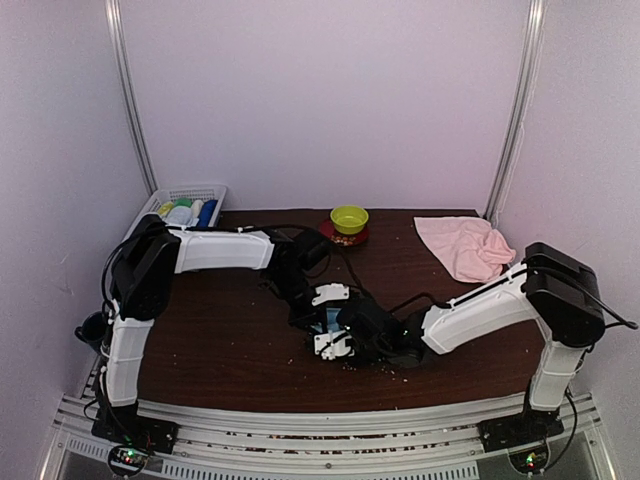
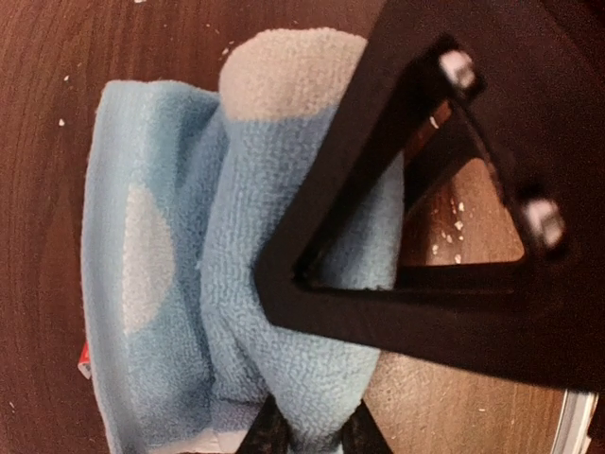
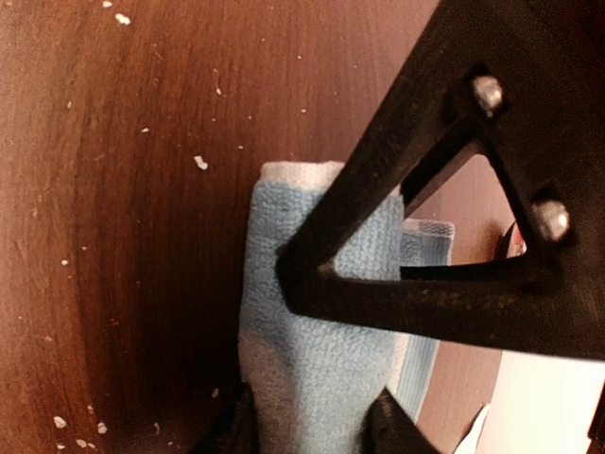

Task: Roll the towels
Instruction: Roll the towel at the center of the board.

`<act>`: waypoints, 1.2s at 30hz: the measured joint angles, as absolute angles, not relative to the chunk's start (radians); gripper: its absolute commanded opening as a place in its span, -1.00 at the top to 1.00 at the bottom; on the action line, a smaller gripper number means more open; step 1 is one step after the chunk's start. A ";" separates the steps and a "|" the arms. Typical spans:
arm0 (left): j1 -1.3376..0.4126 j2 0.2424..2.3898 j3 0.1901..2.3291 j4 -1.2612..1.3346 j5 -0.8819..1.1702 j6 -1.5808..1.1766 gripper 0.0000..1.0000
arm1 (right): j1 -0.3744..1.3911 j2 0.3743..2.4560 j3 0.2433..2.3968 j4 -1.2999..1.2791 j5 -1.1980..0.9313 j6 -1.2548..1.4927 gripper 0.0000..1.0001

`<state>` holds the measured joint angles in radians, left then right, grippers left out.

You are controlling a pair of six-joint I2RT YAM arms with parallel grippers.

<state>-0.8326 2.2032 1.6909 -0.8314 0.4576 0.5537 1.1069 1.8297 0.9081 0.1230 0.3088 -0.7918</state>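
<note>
The light blue towel (image 1: 328, 322) with white dots lies partly rolled in the middle of the table, between both grippers. In the left wrist view a thick fold of this towel (image 2: 236, 284) narrows down into my left gripper (image 2: 310, 435), which is shut on it. In the right wrist view the towel's rolled end (image 3: 312, 359) fills the gap of my right gripper (image 3: 312, 426), whose fingers press it from both sides. From above, the left gripper (image 1: 322, 308) and the right gripper (image 1: 336, 334) nearly touch over the cloth. The pale pink towel (image 1: 463, 245) lies crumpled at the back right.
A white mesh basket (image 1: 185, 205) holding coloured items stands on the table's back left corner. A green bowl (image 1: 349, 217) sits on a red saucer at the back middle. Pale crumbs are scattered on the dark wooden table (image 1: 230, 340).
</note>
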 measured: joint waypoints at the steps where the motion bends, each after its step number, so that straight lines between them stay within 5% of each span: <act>1: -0.833 2.203 1.691 -0.831 0.457 0.554 0.62 | 1.103 1.835 0.918 0.107 0.301 -0.783 0.57; 6: -0.830 2.199 1.678 -0.816 0.453 0.554 0.17 | 1.081 1.856 0.973 0.031 0.262 -0.749 0.78; 12: -0.826 2.126 1.583 -0.731 0.389 0.511 -0.42 | 1.058 1.865 1.016 -0.024 0.198 -0.724 0.80; 16: -0.815 2.038 1.485 -0.674 0.287 0.450 -0.59 | 1.054 1.869 1.038 -0.062 0.160 -0.705 0.80; 36: -0.798 1.488 0.846 -0.190 -0.158 -0.102 -0.71 | 0.895 2.048 1.417 -0.373 -0.137 -0.379 0.81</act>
